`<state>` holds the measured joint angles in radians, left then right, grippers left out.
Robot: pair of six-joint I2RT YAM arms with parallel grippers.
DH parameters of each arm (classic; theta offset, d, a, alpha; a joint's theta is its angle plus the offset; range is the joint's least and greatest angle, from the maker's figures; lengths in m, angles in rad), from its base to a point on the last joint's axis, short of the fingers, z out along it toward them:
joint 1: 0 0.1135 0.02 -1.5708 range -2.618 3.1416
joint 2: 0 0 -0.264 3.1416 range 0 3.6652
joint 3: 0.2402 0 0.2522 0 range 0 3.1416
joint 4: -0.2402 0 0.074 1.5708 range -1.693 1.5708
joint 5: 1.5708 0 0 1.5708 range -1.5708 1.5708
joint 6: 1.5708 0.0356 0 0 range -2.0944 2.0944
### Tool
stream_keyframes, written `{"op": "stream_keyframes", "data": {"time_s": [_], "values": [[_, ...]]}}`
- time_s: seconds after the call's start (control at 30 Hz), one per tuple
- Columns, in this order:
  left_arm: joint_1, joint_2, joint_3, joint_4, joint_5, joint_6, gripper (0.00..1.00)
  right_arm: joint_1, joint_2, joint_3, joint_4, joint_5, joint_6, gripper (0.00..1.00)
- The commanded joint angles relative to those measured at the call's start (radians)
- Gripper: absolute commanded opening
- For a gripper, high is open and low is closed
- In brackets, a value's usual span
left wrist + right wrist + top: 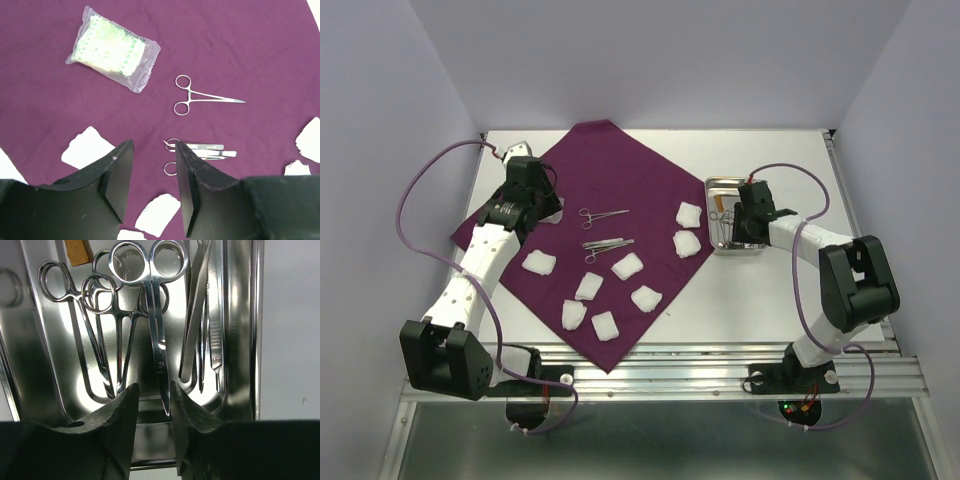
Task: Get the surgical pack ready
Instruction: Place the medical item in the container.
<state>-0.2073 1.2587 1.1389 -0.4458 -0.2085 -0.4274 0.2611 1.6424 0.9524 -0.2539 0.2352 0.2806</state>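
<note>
The surgical pack, a large deep-purple cloth [620, 180], lies spread as a diamond across the table's middle and fills the left wrist view [250, 50]. On it lie a hemostat [200, 96], a small cluster of steel instruments [210, 149] and several white gauze pads [627, 265]. My left gripper [154, 145] hovers open over the cloth's left part [542, 205], with nothing between its fingers. My right gripper [152, 390] stands open at the near end of the steel tray [240, 340]. The tips of a pair of scissors [159, 340] lie between its fingers, close to the right one.
The tray [713, 190] sits right of the cloth and holds hemostats [100, 330], tweezers [192, 325], a scalpel handle [215, 345] and an orange item [79, 252]. A sealed plastic packet [114, 47] rests on the cloth's left. White walls enclose three sides of the table.
</note>
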Motion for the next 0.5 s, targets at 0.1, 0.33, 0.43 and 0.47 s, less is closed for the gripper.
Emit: {"op": "stream_keyframes", "data": {"time_s": [0.1, 0.33, 0.43, 0.47], "values": [[0.003, -0.030, 0.001, 0.032, 0.004, 0.007, 0.50, -0.006, -0.065, 0.026, -0.005, 0.009, -0.017, 0.42], [0.003, -0.028, 0.002, 0.033, 0.003, 0.007, 0.50, -0.006, -0.127, 0.108, -0.059, -0.017, -0.026, 0.42], [0.003, -0.028, 0.004, 0.035, 0.000, 0.007, 0.50, -0.006, -0.141, 0.155, -0.065, -0.072, 0.003, 0.42], [0.003, -0.028, 0.005, 0.036, -0.003, 0.007, 0.50, 0.012, -0.139, 0.167, -0.065, -0.083, 0.009, 0.41]]}}
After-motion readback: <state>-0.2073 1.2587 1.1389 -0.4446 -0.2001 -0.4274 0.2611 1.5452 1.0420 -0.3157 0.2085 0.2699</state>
